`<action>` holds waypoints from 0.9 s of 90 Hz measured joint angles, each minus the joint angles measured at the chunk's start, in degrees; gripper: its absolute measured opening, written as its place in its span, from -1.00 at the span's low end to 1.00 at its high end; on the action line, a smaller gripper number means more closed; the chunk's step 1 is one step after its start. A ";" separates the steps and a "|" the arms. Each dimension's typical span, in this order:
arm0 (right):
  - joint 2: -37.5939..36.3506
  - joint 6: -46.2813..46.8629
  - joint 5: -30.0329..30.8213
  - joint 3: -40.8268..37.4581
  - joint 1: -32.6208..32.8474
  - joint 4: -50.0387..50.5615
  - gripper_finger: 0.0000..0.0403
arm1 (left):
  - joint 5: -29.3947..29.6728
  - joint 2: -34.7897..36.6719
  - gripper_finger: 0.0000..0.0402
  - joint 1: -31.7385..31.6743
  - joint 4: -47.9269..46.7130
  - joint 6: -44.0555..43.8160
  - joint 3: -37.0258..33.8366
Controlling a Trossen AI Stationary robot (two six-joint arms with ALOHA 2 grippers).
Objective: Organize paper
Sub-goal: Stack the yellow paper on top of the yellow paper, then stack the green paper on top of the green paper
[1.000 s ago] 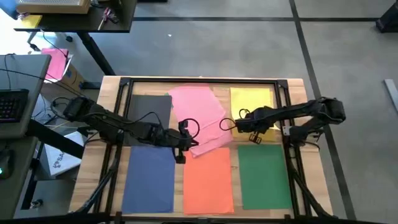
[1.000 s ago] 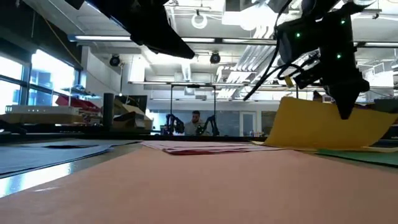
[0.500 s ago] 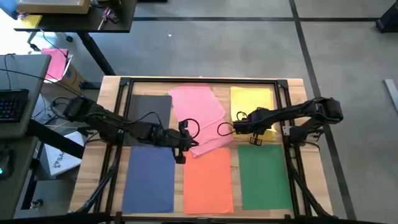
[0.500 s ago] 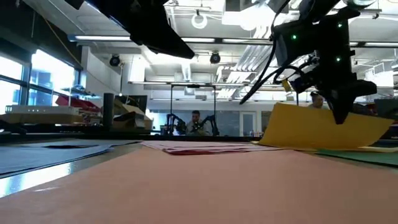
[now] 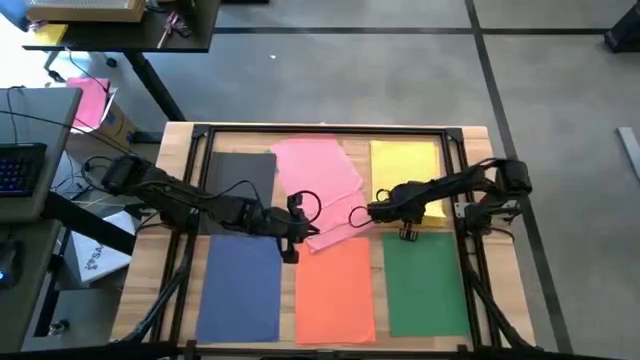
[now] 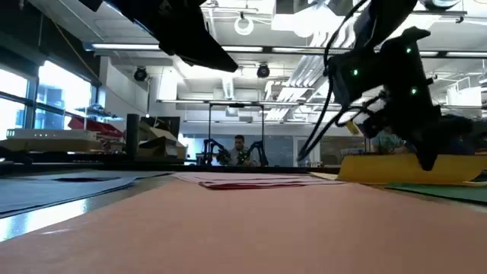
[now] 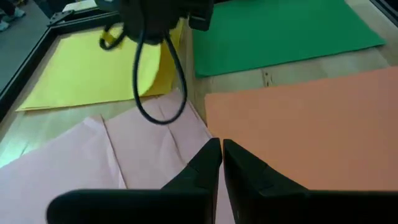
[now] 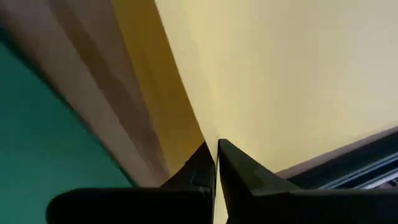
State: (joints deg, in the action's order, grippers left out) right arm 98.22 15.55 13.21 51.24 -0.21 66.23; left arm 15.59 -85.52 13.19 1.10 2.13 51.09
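Note:
Six sheets of paper lie on the table: dark grey (image 5: 240, 180), pink (image 5: 318, 185) and yellow (image 5: 405, 162) at the far side, blue (image 5: 240, 285), orange (image 5: 335, 290) and green (image 5: 425, 280) at the near side. The pink sheet lies askew, with its near corner over the orange one. My right gripper (image 5: 408, 230) is shut on the yellow sheet's near edge. My left gripper (image 5: 292, 238) is shut over the pink sheet's near corner (image 7: 174, 155), and nothing shows between its fingers. My right gripper pinches the yellow sheet's near edge (image 8: 227, 121), about its middle, between its two fingers, which point down from above. That edge (image 6: 403, 167) is raised only a little, and the rest of the sheet lies on the table. Whether my left gripper touches the pink sheet, I cannot tell.
A dark metal frame (image 5: 330, 128) runs around the table top. Bare wood shows between the yellow and green sheets (image 7: 273, 74). Desks, a keyboard (image 5: 20, 165) and boxes stand to the table's left, beyond its edge.
My right gripper has gone down and slightly toward the table's left edge, still shut on the yellow sheet. The sheet's near edge, which stood lifted well above the table, has come down almost flat. Its far part stayed on the table.

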 joint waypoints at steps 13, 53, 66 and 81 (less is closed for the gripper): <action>2.45 0.43 -0.04 0.00 0.00 -0.53 -0.98 | 0.00 0.00 -0.96 0.00 0.00 0.00 0.00; 1.28 -2.29 -3.38 0.00 0.00 -0.62 -0.13 | 0.00 0.00 -0.96 0.00 0.00 0.00 0.00; -0.80 -2.58 -4.90 0.02 0.02 1.58 0.07 | 0.00 0.00 -0.96 0.00 0.00 0.00 0.00; -6.77 -3.01 -4.92 0.01 0.00 -1.48 0.09 | 0.06 0.00 -0.96 -0.04 -0.04 -4.17 0.00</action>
State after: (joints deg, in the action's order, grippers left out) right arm 91.45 12.54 8.29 51.25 -0.21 64.75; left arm 15.65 -85.52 13.15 1.07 -2.04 51.09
